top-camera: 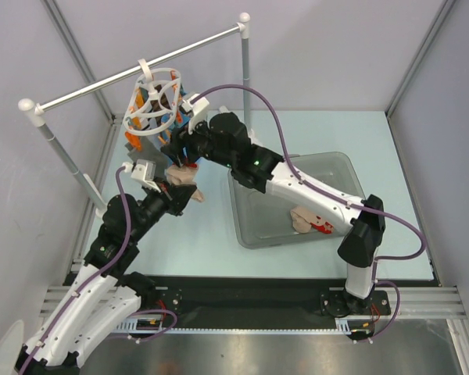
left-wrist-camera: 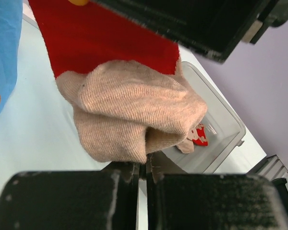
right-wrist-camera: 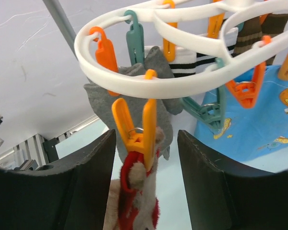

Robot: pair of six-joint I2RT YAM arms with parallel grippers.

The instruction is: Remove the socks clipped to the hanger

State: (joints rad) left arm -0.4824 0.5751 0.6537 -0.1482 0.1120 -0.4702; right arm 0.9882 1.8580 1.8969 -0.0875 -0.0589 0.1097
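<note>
The white ring hanger (top-camera: 151, 100) hangs by its hook from the rail, with orange and teal clips below it. In the right wrist view its ring (right-wrist-camera: 134, 82) is above my open right gripper (right-wrist-camera: 146, 148). The jaws stand either side of a yellow-orange clip (right-wrist-camera: 137, 125) without touching it. That clip pinches a red and beige sock (right-wrist-camera: 134, 206). My left gripper (left-wrist-camera: 146, 168) is shut on the beige toe end of this sock (left-wrist-camera: 134, 108), below the clip. A grey sock (right-wrist-camera: 156, 72), a black-striped white sock (right-wrist-camera: 192, 64) and a brown sock (right-wrist-camera: 249, 40) are also clipped on.
A bright blue printed cloth (right-wrist-camera: 259, 124) hangs from the hanger too. A grey plastic bin (top-camera: 336, 166) stands at the right with a beige and red sock (top-camera: 305, 220) in it. The white rail (top-camera: 141, 66) on posts crosses the back left.
</note>
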